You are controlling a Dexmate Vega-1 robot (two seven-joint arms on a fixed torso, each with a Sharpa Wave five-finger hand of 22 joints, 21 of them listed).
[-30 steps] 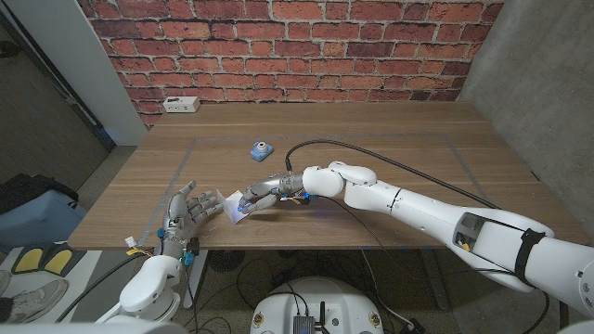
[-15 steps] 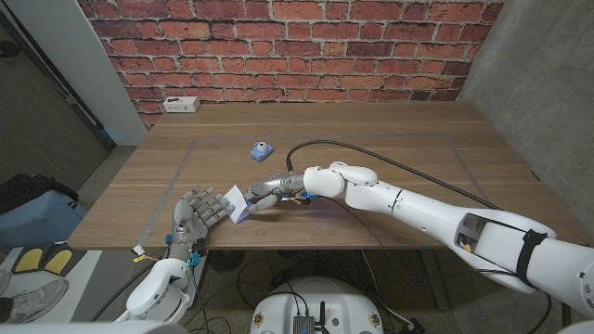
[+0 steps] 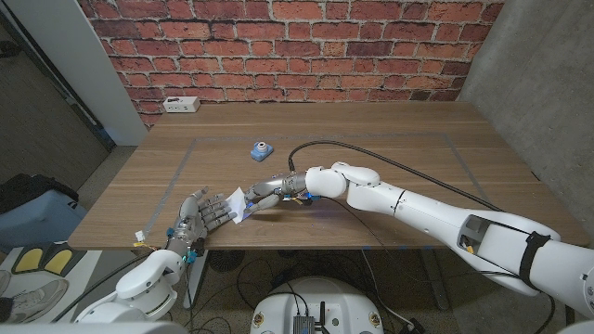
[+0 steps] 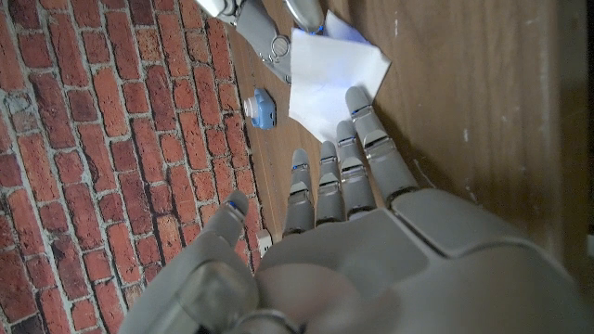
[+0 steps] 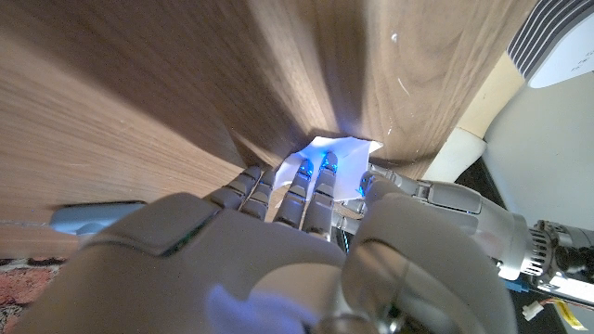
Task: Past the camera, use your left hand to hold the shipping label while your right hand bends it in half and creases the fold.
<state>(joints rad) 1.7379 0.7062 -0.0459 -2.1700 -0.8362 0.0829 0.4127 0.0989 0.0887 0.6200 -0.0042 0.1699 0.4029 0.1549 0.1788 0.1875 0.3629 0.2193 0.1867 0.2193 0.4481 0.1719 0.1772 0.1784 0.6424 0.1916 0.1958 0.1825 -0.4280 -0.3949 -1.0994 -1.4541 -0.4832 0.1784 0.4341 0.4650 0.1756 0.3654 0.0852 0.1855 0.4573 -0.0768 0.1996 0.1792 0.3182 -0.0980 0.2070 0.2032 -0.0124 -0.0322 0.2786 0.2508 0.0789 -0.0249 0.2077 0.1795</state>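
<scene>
Left of the frame's centre, near the table's (image 3: pixel 390 167) front edge, the label (image 3: pixel 238 204) is pinched by the right hand (image 3: pixel 266 189) while the left hand's (image 3: pixel 202 214) spread fingers (image 4: pixel 364 139) touch its edge.

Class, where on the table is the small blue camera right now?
In the head view the blue camera sits left of the table's centre, beyond the shipping label and beside the black cable.

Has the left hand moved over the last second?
Yes. The left hand has moved above the table toward the label, closing the gap, while the blue camera stays put.
</scene>
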